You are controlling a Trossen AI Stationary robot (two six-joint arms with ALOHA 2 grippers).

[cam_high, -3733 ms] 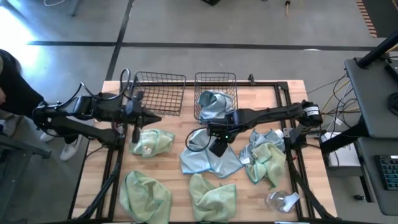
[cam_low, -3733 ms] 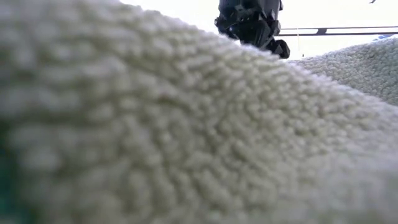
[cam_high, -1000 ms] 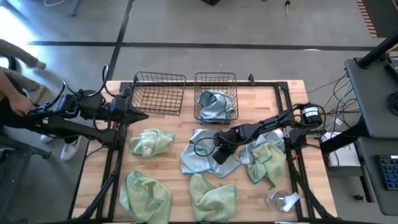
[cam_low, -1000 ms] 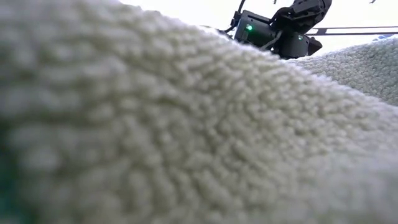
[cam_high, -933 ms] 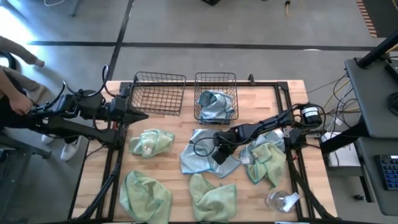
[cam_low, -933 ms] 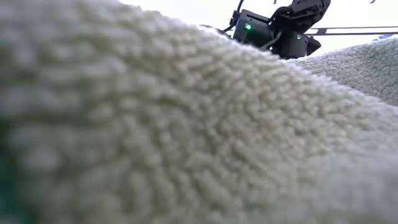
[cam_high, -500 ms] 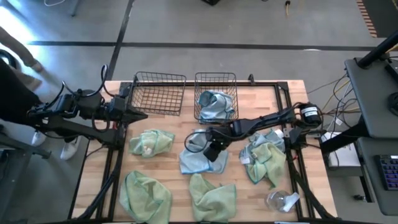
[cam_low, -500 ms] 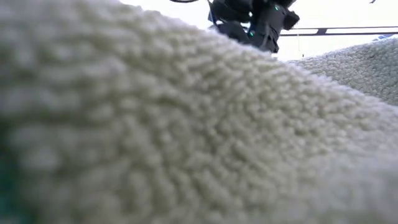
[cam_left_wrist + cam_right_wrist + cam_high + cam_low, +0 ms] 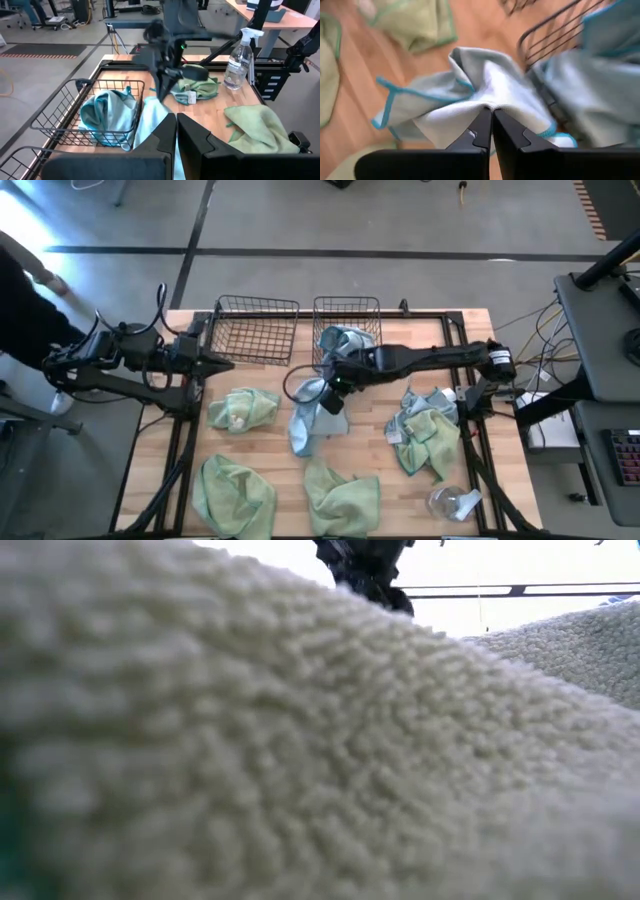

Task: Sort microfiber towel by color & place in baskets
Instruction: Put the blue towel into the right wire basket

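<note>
My right gripper [image 9: 330,392] is shut on a pale blue-grey towel [image 9: 304,427] in front of the right basket [image 9: 347,308], which holds another blue towel [image 9: 345,348]. The held towel also shows in the left wrist view [image 9: 152,117]. The left basket [image 9: 258,332] is empty. My left gripper [image 9: 228,363] is shut and empty beside the left basket. Three green towels [image 9: 243,408] [image 9: 232,490] [image 9: 342,495] lie on the table. A green and blue heap [image 9: 428,430] lies at the right. In the low view, a green towel [image 9: 250,760] hides almost everything. My right gripper pinches a bunched fold [image 9: 492,103] of the blue-grey towel between its two fingertips, several layers gathered. The fingers come from the table's right, slanting down. The towel [image 9: 318,408] hangs below the fingers; whether its lower end [image 9: 300,446] touches the table, I cannot tell.
A clear spray bottle [image 9: 452,502] stands near the front right corner. The two baskets stand side by side at the far edge. A person [image 9: 25,290] stands beyond the table's left side. Bare wood shows between the towels at the middle [image 9: 375,430].
My right gripper has risen and gone toward the far edge and the right basket, shut on the blue-grey towel. The towel, spread on the table before, has been drawn up into a narrow hanging bunch.
</note>
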